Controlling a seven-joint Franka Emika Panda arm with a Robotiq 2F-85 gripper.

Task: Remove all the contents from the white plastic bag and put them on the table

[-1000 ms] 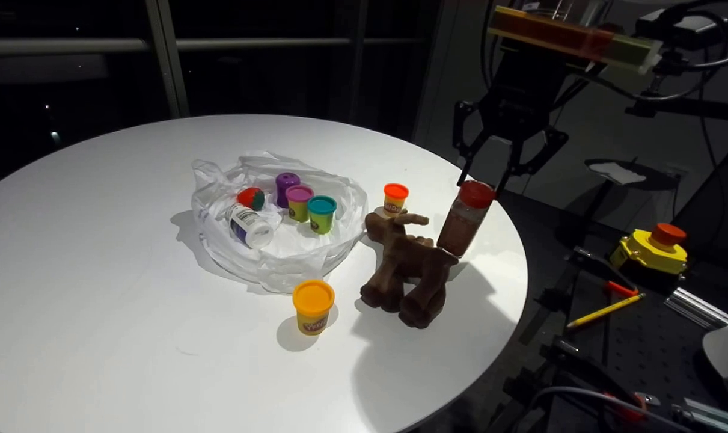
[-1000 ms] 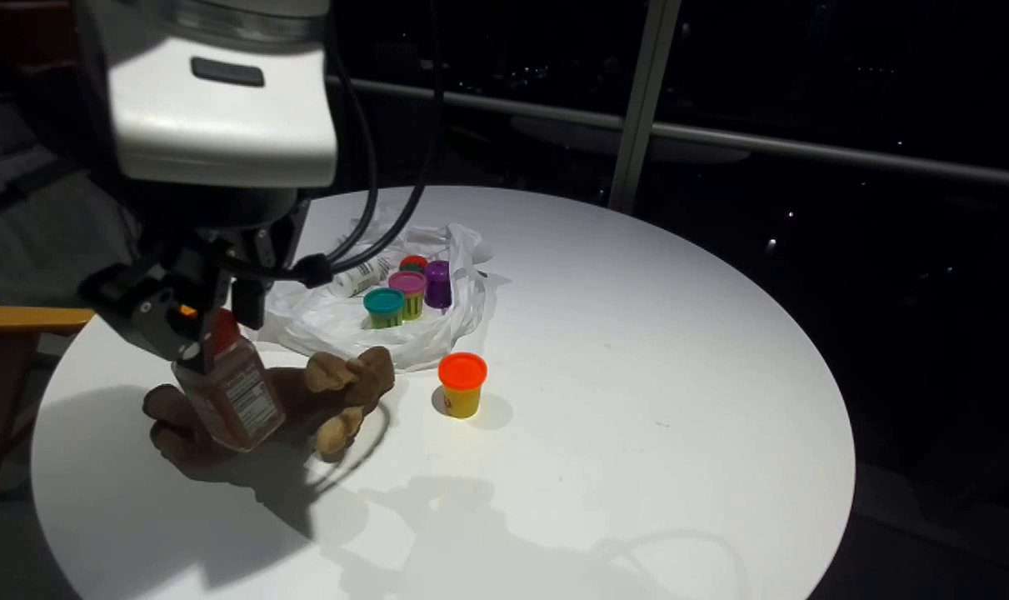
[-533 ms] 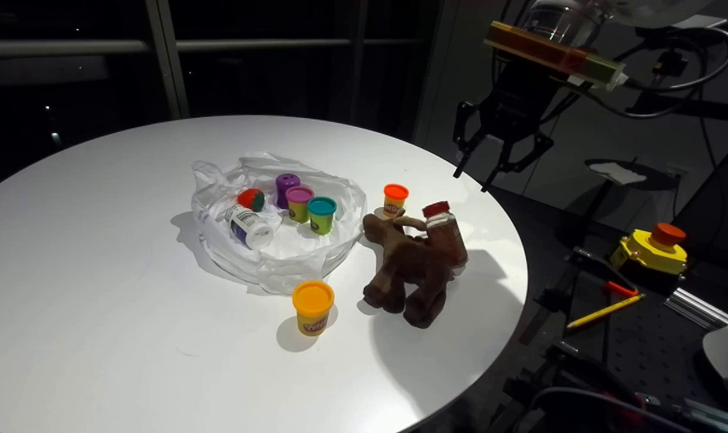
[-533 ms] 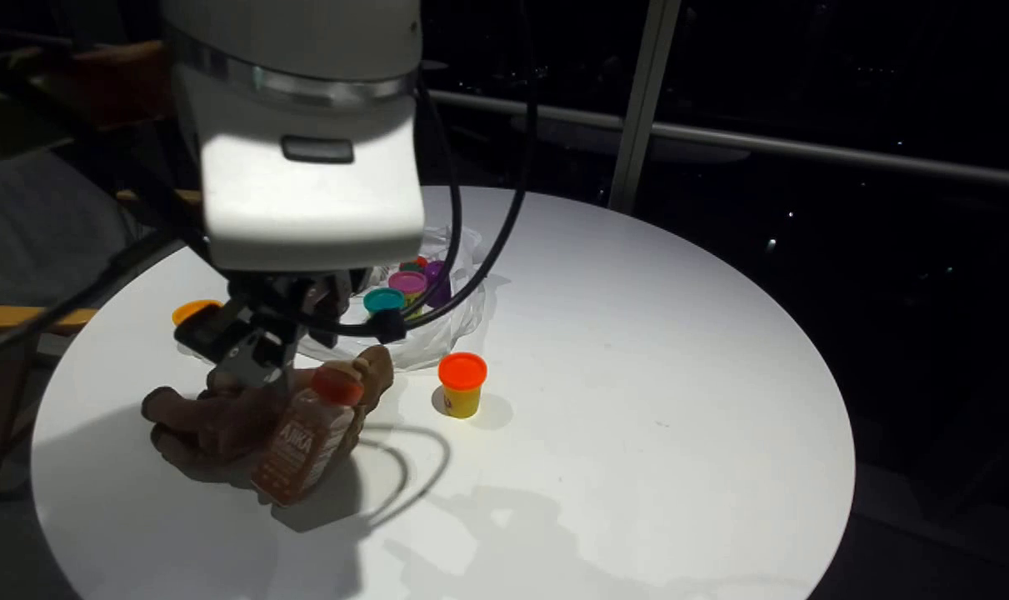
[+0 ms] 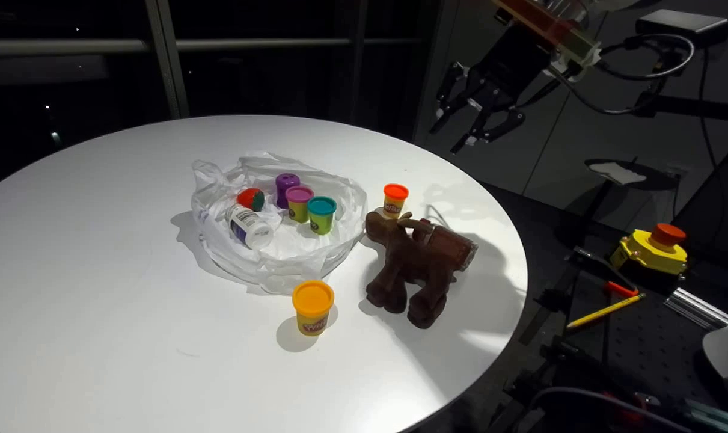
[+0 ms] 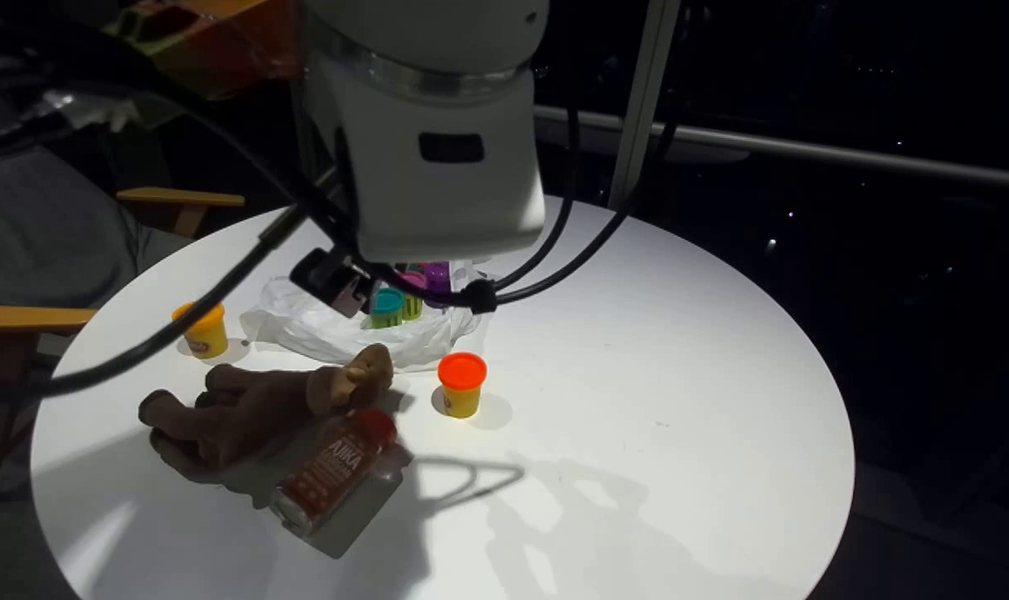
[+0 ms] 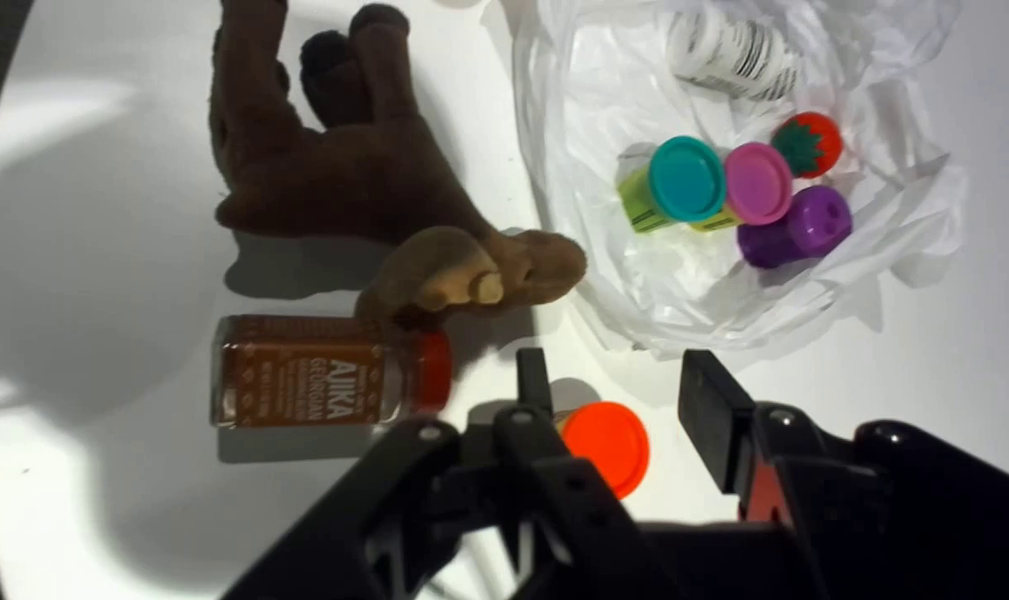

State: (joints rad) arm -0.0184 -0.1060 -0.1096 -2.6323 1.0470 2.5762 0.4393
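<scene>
Above the table [image 7: 987,350], the half-open hand [image 7: 616,375] partly hides an orange-lidded tub [image 7: 611,450] in wrist view.

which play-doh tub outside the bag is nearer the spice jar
The red-orange-lidded tub, near the cap end of the spice jar. The yellow-orange-lidded tub stands across the brown toy from the jar.

Count four lidded tubs [image 5: 313,308], one purple container [image 7: 796,227], one bottle [image 7: 731,54], one strawberry [image 7: 806,145], one spice jar [image 7: 312,371], one plush animal [image 7: 337,179], one plastic bag [image 5: 285,270], one white table [image 5: 129,337], one pencil [image 5: 606,311].
</scene>
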